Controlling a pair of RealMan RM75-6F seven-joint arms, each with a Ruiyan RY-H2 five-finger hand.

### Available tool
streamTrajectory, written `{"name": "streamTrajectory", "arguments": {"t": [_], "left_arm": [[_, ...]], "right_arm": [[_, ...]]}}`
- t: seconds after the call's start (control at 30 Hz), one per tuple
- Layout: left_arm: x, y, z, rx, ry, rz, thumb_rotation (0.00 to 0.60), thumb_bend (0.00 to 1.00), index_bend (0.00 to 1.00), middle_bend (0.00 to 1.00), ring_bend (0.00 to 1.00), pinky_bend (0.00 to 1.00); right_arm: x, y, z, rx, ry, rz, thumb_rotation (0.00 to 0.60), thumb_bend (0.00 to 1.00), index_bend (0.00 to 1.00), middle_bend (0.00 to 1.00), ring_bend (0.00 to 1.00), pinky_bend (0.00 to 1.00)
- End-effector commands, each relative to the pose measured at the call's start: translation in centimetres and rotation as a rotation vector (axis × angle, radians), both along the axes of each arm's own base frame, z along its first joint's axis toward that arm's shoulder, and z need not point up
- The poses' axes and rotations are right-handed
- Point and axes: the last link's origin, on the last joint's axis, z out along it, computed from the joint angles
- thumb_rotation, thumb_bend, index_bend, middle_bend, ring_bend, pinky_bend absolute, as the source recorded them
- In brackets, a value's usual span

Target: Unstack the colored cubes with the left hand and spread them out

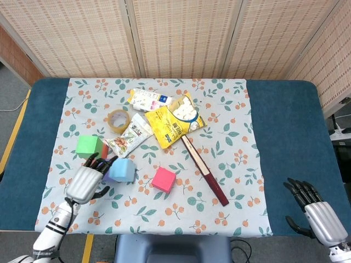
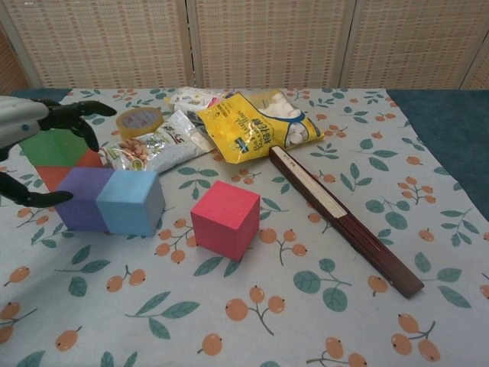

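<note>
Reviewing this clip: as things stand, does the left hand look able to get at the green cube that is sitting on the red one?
Probably yes. The left hand hovers open right beside the green cube, whose top is bare; the purple cube and light blue cube sit nearer the camera, not between them.

Cubes and clutter on the leaf-print tablecloth (image 2: 321, 321)

The left hand (image 2: 34, 126) reaches in from the left edge with its fingers (image 2: 76, 115) spread above the purple cube (image 2: 82, 199), and its thumb lies low beside that cube. The light blue cube (image 2: 131, 202) sits flush against the purple one on its right. Behind them the green cube (image 2: 50, 147) rests on the orange cube (image 2: 57, 174). The pink cube (image 2: 225, 219) stands apart near the centre. Further back lie a tape roll (image 2: 139, 120), a nut packet (image 2: 153, 149), a yellow snack bag (image 2: 256, 126) and a white carton (image 2: 187, 98). A dark folded fan (image 2: 344, 220) runs diagonally to the right.
</note>
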Motion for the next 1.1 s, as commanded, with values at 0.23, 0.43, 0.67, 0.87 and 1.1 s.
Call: {"name": "streamTrajectory", "arguments": {"t": [0.23,0.43,0.67,0.87,1.1], "left_arm": [[2.7,1.1,-3.3,-0.061,0.032,-0.097,0.6,0.29,0.0,0.02,0.0,0.05],[1.1,2.2,-3.9,-0.13,0.121,-0.027,0.6,0.33,0.0,0.0,0.0,0.0],[-0.2,3.4,-4.9,-0.179,0.167,0.04,0.6,0.32,0.0,0.0,0.0,0.0],[-0.9,4.7,-5.7,-0.148,0.18,0.057,0.6,0.32,0.0,0.0,0.0,0.0],[-0.9,4.9,-6.2,-0.14,0.146,0.027,0.6,0.31,0.12,0.35,0.09,0.0]], "right_arm": [[-0.1,-0.1,0.7,-0.024,-0.009,-0.008,0.6,0.29,0.0,0.0,0.0,0.0],[-0.2,-0.1,0.4,-0.009,-0.007,-0.011,0.6,0.29,0.0,0.0,0.0,0.0],[-0.1,-0.1,0.6,-0.021,-0.005,-0.01,0.6,0.29,0.0,0.0,0.0,0.0],[-0.1,-0.1,0.5,-0.017,-0.001,-0.014,0.6,0.29,0.0,0.0,0.0,0.0],[-0.3,-0.3,0.6,-0.027,0.001,-0.021,0.6,0.29,0.0,0.0,0.0,0.0]]}}
